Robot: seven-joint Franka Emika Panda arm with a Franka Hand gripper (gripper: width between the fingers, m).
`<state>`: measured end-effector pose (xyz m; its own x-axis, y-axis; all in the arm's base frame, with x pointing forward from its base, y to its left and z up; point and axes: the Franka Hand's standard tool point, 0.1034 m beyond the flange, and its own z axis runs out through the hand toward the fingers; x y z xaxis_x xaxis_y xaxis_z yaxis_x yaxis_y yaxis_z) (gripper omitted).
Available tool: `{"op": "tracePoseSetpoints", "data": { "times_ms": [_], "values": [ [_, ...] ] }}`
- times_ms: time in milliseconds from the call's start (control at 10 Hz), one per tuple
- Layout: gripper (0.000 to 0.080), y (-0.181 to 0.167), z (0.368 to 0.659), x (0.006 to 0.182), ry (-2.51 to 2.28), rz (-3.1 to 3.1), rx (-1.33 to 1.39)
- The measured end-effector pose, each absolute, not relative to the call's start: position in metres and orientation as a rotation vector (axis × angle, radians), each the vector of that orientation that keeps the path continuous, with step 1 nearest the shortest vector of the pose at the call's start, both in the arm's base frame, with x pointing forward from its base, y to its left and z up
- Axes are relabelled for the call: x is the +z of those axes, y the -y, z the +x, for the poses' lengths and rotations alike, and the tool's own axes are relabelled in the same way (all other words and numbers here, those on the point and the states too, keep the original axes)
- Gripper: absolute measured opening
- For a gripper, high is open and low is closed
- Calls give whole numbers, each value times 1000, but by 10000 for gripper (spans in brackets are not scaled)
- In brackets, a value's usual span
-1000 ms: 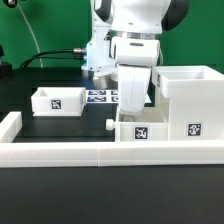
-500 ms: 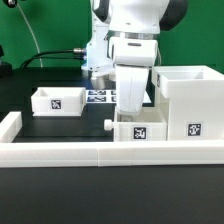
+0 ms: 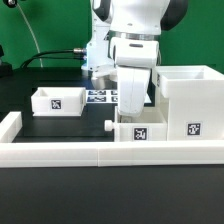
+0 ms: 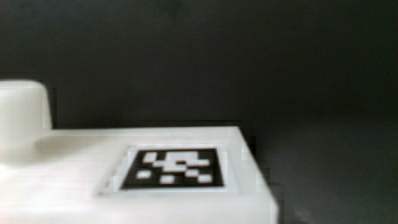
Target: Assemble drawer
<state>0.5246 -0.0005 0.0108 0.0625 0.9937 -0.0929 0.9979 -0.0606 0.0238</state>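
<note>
Right, item: knobbed tray [image 3: 141,131] on desk [image 3: 50,128], directly below end effector [image 3: 134,110]. Long axis left–right, knob twd exterior view's left, just beside casing [image 3: 186,95]. End effector grip: can't tell, fingers hidden. 2nd tray [image 3: 56,100] well apart.

Casing [image 3: 185,95] white; casing tag [image 3: 194,129] a black-and-white square pattern; far tray [image 3: 45,98] white, with the same kind of tag on its front; near tray [image 3: 128,132] white, knob [image 3: 109,126] white; near tray tag [image 4: 176,167] black blocks on white with a black border, blurred in wrist view; rail [image 3: 60,152] white; marker board [image 3: 100,97] white with black tags; table [image 3: 60,125] black; backdrop [image 3: 45,30] green; arm [image 3: 135,25] white, dark at joint.
</note>
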Motion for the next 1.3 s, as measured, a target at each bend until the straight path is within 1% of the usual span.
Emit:
{"op": "tracePoseSetpoints", "data": {
  "times_ms": [200, 1300],
  "values": [
    [44, -1, 524, 12, -2110, 2232, -115],
    [44, -1, 523, 11, -2102, 2240, -117]
  ]
}}
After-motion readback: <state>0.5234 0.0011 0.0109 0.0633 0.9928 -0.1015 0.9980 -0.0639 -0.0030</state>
